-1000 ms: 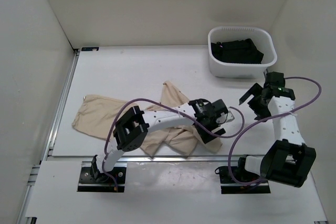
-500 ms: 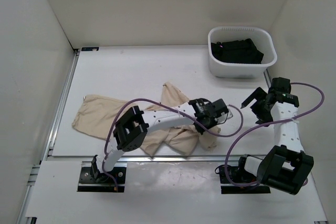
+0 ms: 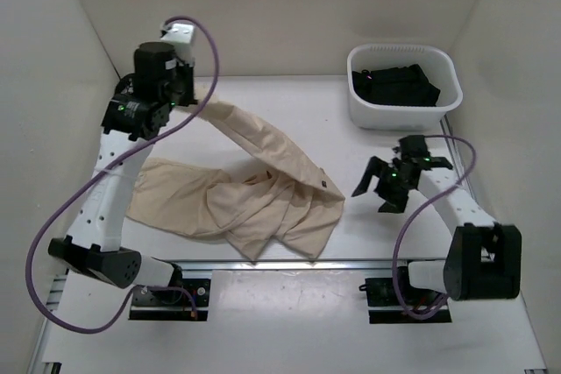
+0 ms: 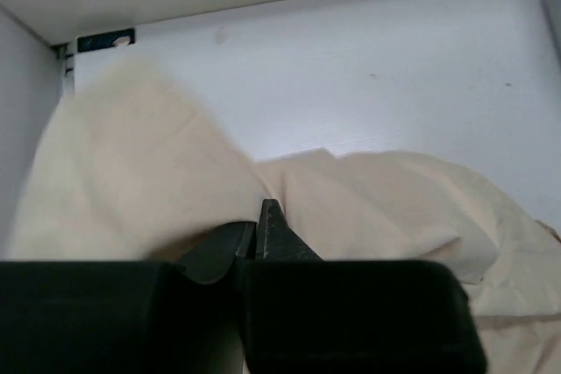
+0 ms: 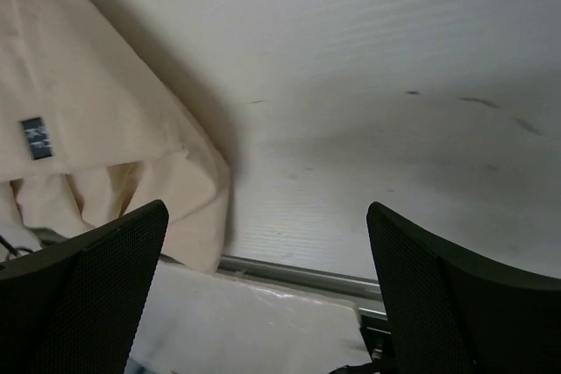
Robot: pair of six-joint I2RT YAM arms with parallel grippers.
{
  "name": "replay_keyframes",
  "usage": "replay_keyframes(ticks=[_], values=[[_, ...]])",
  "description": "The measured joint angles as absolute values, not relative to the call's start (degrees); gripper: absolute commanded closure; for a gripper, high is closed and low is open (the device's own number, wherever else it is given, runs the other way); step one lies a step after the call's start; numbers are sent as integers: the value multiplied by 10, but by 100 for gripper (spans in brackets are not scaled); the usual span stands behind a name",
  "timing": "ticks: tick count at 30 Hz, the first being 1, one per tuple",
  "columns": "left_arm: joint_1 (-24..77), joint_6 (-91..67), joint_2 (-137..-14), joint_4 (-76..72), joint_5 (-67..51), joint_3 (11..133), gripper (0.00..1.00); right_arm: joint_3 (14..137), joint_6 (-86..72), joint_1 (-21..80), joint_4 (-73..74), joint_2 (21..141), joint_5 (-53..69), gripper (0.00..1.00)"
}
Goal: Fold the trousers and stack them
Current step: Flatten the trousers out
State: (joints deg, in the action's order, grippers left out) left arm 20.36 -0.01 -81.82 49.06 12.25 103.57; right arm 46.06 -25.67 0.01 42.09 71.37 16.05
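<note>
The left hand [image 4: 257, 227], now pinching one end of the long soft cream cotton trousers [image 3: 254, 203], has pulled it up to the far left corner while the rest lies on the white desk [image 3: 289, 111], still crumpled and not yet ready for folding.

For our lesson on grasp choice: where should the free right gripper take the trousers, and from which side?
Probably the right edge of the trousers, coming in low from the right. That edge lies on the table, facing the open right gripper, while the left gripper holds the far end up.
</note>
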Motion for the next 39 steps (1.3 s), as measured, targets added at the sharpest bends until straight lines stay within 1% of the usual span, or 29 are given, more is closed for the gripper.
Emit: replay_keyframes(ticks=[4,7,10,14,16,17,18,19,20,21,22,25,27,28,32,34,36,39], values=[[98,0,-785,508,93,965,86,486,-308,118,364,797,153,1],[28,0,-778,522,66,884,86,522,-346,150,325,864,143,1],[-15,0,-773,543,54,819,86,555,-377,171,286,927,146,1],[-45,0,-759,564,41,804,86,610,-406,221,276,1013,166,1],[-62,0,-750,570,40,816,86,628,-415,242,273,1030,180,5],[-71,0,-745,570,41,826,86,631,-419,251,270,1035,187,9],[-81,0,-742,569,41,838,86,631,-421,257,268,1039,197,18],[-91,0,-739,569,41,850,86,631,-423,260,268,1043,206,59],[-100,0,-736,568,41,859,86,631,-424,262,267,1050,217,78],[-108,0,-734,567,41,866,86,631,-427,261,268,1057,225,93],[-117,0,-734,568,39,874,86,631,-430,259,269,1065,233,100],[-133,-3,-759,575,27,912,86,649,-430,234,289,1081,251,100],[-135,-5,-795,584,15,957,86,701,-421,201,324,1083,251,100],[-135,-6,-823,595,7,995,86,737,-414,185,340,1083,246,100],[-135,-10,-921,604,-17,1138,86,961,-369,135,406,1072,186,100],[-134,-11,-934,604,-23,1164,86,1017,-349,129,415,1034,145,100],[-134,-11,-924,607,-27,1160,86,1018,-333,136,438,964,105,100],[-135,-11,-873,603,-23,1094,86,944,-318,170,457,837,40,100]])
